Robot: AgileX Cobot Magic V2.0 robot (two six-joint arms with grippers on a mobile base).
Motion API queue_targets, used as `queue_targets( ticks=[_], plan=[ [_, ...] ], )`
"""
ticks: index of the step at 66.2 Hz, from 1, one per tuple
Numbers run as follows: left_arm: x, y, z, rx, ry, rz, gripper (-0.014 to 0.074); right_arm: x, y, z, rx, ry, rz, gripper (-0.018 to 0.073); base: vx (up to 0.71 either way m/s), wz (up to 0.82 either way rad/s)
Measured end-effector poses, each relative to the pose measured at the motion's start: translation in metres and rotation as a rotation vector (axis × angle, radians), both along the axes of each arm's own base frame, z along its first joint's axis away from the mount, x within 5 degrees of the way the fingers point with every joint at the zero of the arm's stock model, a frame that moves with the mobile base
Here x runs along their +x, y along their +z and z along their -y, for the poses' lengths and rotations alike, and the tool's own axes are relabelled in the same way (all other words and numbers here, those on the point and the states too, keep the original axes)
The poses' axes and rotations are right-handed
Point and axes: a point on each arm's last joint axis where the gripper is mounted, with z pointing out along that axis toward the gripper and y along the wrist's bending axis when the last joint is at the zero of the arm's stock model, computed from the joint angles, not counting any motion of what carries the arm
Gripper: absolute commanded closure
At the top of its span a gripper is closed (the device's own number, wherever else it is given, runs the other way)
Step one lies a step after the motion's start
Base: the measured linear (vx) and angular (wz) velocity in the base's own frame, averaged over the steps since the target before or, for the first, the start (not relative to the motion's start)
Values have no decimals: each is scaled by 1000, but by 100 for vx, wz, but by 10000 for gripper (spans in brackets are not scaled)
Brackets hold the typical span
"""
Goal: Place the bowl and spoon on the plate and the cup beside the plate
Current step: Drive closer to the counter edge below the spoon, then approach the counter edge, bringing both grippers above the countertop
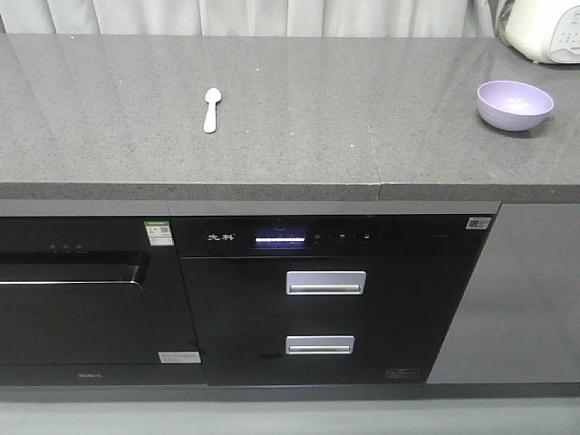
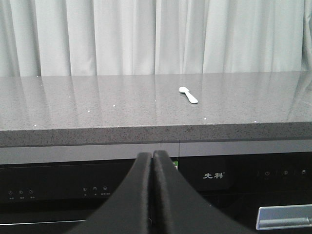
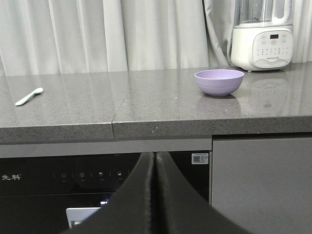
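Exterior front-facing view first: the spoon (image 1: 210,110) is seen lying flat on the grey countertop (image 1: 362,136), scoop toward the back and handle toward the front edge. It's well apart from the lavender bowl (image 1: 515,104), which is parked upright far over to the right, near a white blender-type appliance (image 1: 544,32). No plate or cup can be found in any view, so the drop-off spot can't be told yet.

The left gripper (image 2: 152,155) is shown with its fingers pressed together and nothing between them. It's aimed straight ahead, above the level of the countertop. Same story for the right gripper (image 3: 155,155): closed up, empty, lined up roughly left of the bowl.

Stuff that could probably go wrong:

- Both claws look to be sitting higher than the stone lip, but the edge could get clipped if they're lowered before being driven forward.
- The spoon is thin and flat on a slick surface. It could be skidted away or flicked up if it's pinched from a bad angle or the fingers aren't opened first.
- The bowl is smooth and rounded, so it may be tipped or squirted out of a rim pinch.
- The appliance could be bumped during a wide approach to the bowl.
- With the plate unseen, things might get set down in the wrong place.
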Motion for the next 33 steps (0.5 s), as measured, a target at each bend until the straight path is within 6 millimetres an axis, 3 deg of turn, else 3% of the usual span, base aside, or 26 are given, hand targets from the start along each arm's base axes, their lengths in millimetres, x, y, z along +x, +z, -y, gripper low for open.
queue_targets(
  ticks=[33],
  plan=[
    [0,0,0,0,0,0,602,0,0,0,0,0,0,564,5,-1]
  ],
)
